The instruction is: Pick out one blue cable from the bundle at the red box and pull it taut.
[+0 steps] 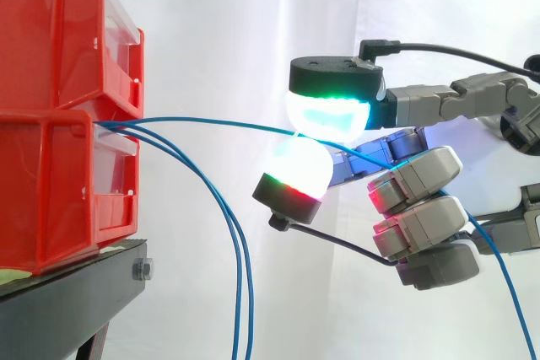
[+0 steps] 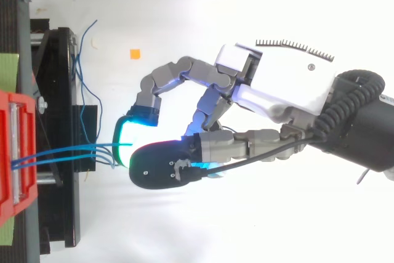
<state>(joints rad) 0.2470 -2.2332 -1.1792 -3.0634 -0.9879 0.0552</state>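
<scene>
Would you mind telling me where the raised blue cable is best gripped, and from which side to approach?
Grip the blue cable on its free span away from the red box, where it runs clear above the two drooping cables. Come from the side opposite the box, one pad above and one below, since the span lies nearly level. The hand pinches it just so.

A black stand [image 1: 67, 301] sits before a white curtain [image 1: 245, 31].
</scene>
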